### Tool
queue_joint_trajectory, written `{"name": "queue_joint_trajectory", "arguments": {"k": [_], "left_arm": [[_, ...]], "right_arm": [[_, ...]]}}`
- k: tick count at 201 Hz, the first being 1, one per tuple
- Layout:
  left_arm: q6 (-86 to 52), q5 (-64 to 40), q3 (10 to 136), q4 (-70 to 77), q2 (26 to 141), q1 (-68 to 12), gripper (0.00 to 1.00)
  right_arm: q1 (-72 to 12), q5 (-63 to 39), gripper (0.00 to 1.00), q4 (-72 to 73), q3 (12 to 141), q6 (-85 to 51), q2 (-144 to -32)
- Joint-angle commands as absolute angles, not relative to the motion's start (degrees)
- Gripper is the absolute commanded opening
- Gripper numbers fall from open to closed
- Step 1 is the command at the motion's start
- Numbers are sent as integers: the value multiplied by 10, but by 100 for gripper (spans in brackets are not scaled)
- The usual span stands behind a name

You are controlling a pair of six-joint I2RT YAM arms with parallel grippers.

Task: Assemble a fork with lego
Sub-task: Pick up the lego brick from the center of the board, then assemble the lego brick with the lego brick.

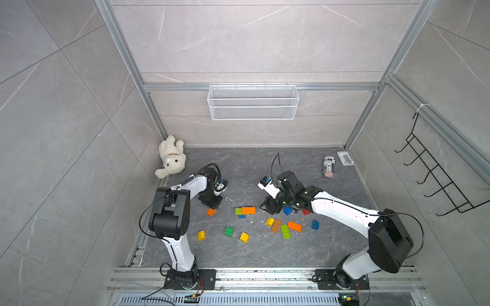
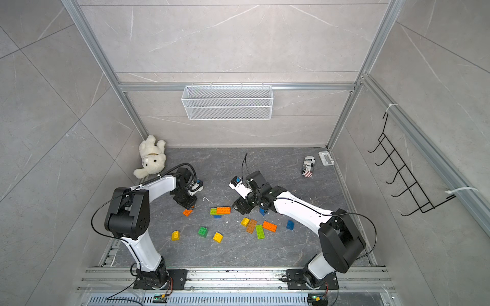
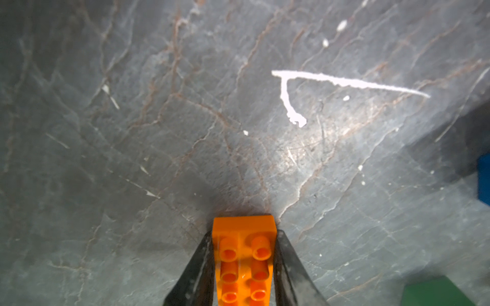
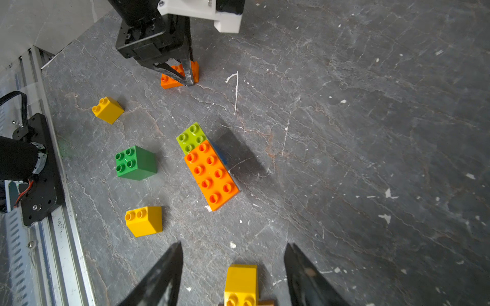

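My left gripper [image 3: 244, 233] is shut on a small orange brick [image 3: 242, 254], one finger on each long side, low at the dark floor; the right wrist view shows this orange brick [image 4: 175, 76] too. My right gripper [image 4: 233, 245] is open above a yellow brick [image 4: 241, 280], which lies on the floor well below the fingers. A joined piece, a lime brick and an orange oblong brick [image 1: 248, 210] on a blue one, lies between the arms in both top views. Loose lego lies around: yellow [image 1: 201, 235], green [image 1: 228, 231], brown [image 1: 276, 225], lime [image 1: 285, 231], blue [image 1: 315, 225].
A white plush bear [image 1: 171, 159] lies at the back left corner and a printed can [image 1: 328, 166] at the back right. A white wire basket [image 1: 253, 102] hangs on the back wall. A black hook rack [image 1: 437, 180] is on the right wall.
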State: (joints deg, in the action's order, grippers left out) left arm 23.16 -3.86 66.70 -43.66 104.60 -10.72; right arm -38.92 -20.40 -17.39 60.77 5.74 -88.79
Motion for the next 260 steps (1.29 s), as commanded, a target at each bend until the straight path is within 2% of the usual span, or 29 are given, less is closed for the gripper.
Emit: {"name": "queue_joint_trajectory", "arguments": {"k": [1,30,43,90,153,260], "left_arm": [[258,-77,661,-452,1001,-107,25],[293,-94,677,-463,954,-107,23],[340,-132,693,-503,946,-110,23],[441,-151,695,-539,898,-181,25],[494,-146,750,-616,967,-273,26],[573,-132,796,-604,1034,-291,25]], "right_arm": [[-386,-211,64,-190,620,59,-892],[-384,-194,63,-198,621,42,-897],[-382,-199,64,-192,618,21,-896],[-367,-250,66,-169,600,-63,-891],[-362,-293,65,-101,549,-152,-886],[-337,-338,66,-24,495,-218,-886]]}}
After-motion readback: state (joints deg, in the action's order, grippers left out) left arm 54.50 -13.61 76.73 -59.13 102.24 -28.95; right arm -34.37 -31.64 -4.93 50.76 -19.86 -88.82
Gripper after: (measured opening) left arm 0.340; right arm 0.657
